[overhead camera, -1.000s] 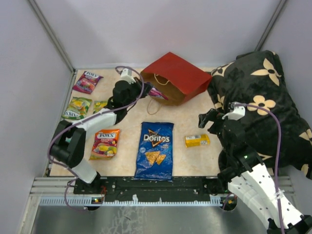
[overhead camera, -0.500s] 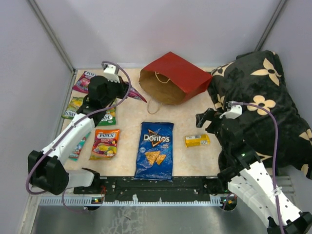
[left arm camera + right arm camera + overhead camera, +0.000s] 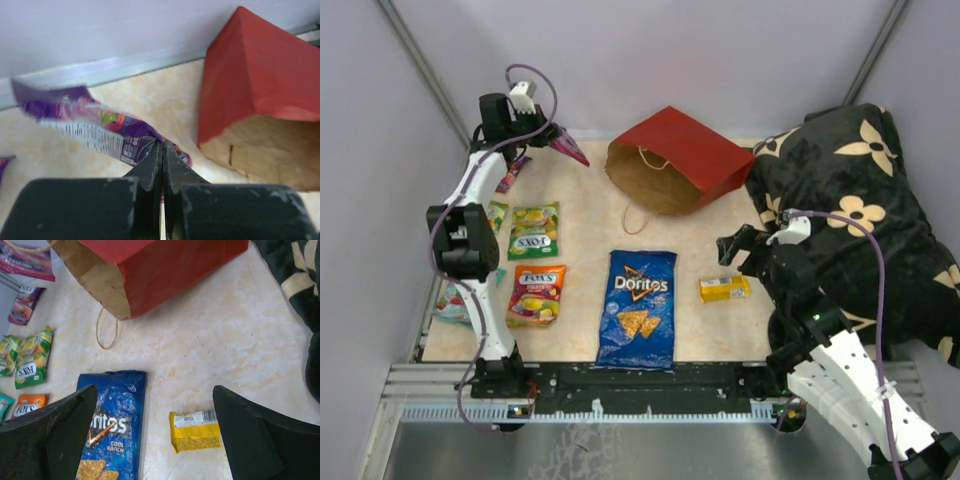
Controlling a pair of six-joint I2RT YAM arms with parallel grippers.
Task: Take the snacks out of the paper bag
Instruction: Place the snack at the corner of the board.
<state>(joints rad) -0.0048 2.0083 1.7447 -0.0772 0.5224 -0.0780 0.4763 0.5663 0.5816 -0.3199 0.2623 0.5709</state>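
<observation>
We pinch the light, floppy, slippery purple packet (image 3: 95, 130) by one edge in our left gripper (image 3: 162, 147), aloft just left of the paper bag (image 3: 685, 160), our right gripper (image 3: 733, 250) spread wide

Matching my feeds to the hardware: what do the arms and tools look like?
The left arm and right arm match: white links, black joints, a thin purple cable looping off a white wrist block. The left tool and right tool each have two plain black wedge-shaped fingers, no markings visible.
</observation>
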